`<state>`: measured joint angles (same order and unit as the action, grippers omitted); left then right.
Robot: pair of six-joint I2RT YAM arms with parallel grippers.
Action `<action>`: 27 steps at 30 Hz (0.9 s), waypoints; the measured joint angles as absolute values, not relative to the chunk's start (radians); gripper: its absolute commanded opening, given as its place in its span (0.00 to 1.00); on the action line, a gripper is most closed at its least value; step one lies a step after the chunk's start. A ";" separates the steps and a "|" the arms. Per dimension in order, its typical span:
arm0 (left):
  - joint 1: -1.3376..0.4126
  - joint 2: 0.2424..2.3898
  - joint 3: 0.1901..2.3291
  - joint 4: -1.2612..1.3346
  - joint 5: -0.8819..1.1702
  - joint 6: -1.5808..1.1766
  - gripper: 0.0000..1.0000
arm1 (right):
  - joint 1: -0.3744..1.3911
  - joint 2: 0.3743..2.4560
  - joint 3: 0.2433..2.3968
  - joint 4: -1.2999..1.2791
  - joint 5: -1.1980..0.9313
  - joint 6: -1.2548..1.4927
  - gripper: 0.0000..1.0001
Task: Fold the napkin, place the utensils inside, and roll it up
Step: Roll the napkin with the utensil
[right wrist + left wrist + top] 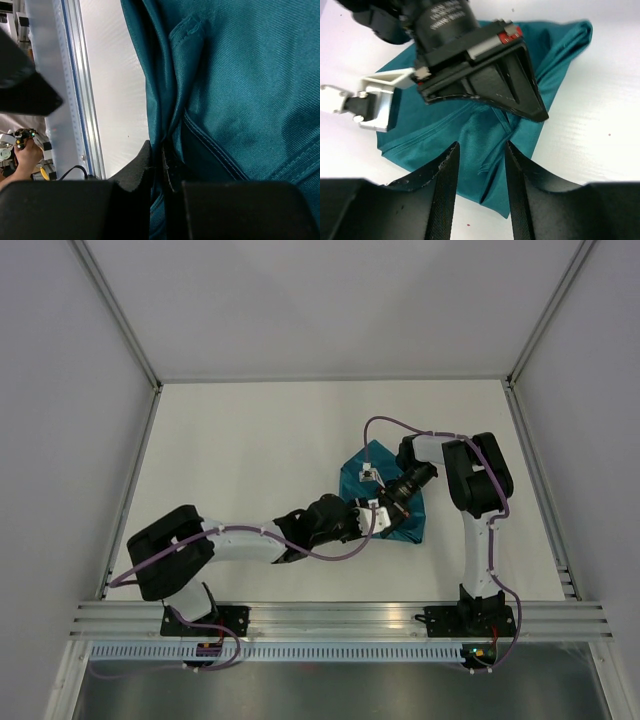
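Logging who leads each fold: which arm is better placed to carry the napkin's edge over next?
Right, probably. The right gripper is shut on a bunched fold of the napkin, so it can pull at once; the left gripper stands open over it, gripping nothing.

Plain dark teal napkin (pixel 352 480), white table (pixel 260 450), purple cables (pixel 390 422), pale grey walls (pixel 320 300)

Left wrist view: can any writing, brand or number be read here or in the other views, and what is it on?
White lettering on the black cylinder above the napkin: upside down, too blurred to read.
Other views: no text visible.
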<state>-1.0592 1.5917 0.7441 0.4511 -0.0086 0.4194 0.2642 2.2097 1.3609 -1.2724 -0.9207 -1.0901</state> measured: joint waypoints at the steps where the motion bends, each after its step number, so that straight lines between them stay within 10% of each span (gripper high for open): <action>1: -1.073 1.607 0.744 0.453 -0.019 0.445 0.48 | 0.264 2.210 1.361 -1.274 -0.920 -1.090 0.11; 27: -1.213 1.885 0.809 0.567 -0.095 0.714 0.47 | 0.244 2.257 1.383 -1.331 -0.927 -1.091 0.11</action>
<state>-1.2133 1.8851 0.8085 0.5674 -0.0948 0.7136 0.2436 2.2566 1.3827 -1.3312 -0.9268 -1.0912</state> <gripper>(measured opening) 0.490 0.141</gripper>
